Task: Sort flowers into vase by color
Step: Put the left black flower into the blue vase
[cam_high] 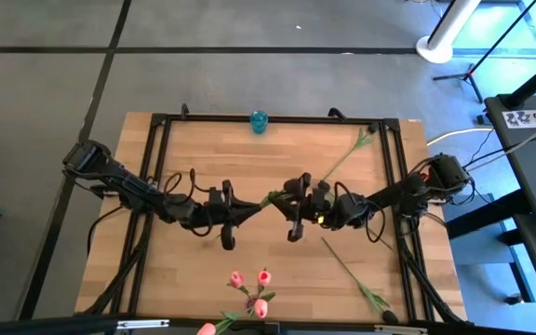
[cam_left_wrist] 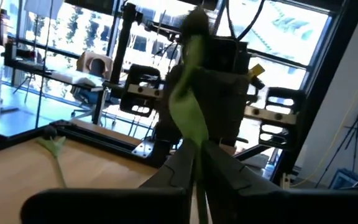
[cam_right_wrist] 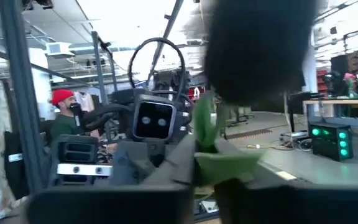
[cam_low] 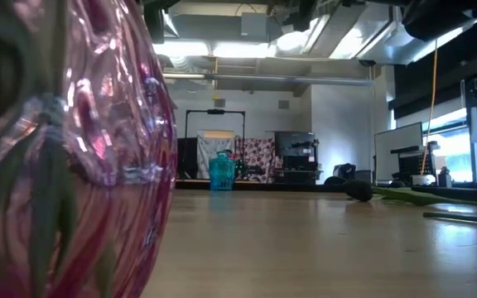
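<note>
Both grippers (cam_high: 249, 209) (cam_high: 291, 197) pinch one stem (cam_left_wrist: 188, 118); head hidden.

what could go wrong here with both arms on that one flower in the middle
1. The left gripper and right gripper both appear to pinch the same thin flower; if the arms pull apart or twist, the stem could bend or snap.
2. The grippers sit very close together, so a small move might knock them into each other.
3. The pink vase stands at the table's near edge; a long stem swung toward it could tip it.
</note>
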{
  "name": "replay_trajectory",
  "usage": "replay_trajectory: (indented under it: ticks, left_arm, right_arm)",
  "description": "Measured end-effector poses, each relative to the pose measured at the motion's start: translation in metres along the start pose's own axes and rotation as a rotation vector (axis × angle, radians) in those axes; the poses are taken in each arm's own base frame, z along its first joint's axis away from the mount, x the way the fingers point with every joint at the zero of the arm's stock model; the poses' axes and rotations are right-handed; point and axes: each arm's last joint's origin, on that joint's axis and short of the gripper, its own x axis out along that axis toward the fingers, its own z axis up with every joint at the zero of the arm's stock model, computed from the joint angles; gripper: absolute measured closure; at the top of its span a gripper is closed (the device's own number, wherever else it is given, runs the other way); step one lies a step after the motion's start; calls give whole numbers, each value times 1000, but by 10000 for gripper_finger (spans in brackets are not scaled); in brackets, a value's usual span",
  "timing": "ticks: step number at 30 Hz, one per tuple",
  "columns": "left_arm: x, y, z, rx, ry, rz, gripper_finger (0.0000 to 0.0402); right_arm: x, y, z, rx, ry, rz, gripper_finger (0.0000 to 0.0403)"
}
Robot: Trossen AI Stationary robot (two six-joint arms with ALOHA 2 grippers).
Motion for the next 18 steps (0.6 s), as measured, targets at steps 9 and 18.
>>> replay_trajectory:
  ticks: [9,18]
  left_arm:
    - [-6,-2,-1,71,66,16,324]
    - [-58,6,37,192,214,242,288]
  right_arm:
    - [-1,0,3,-61,51,-5,395]
    - [-7,-22,54,-287,89,-185,397]
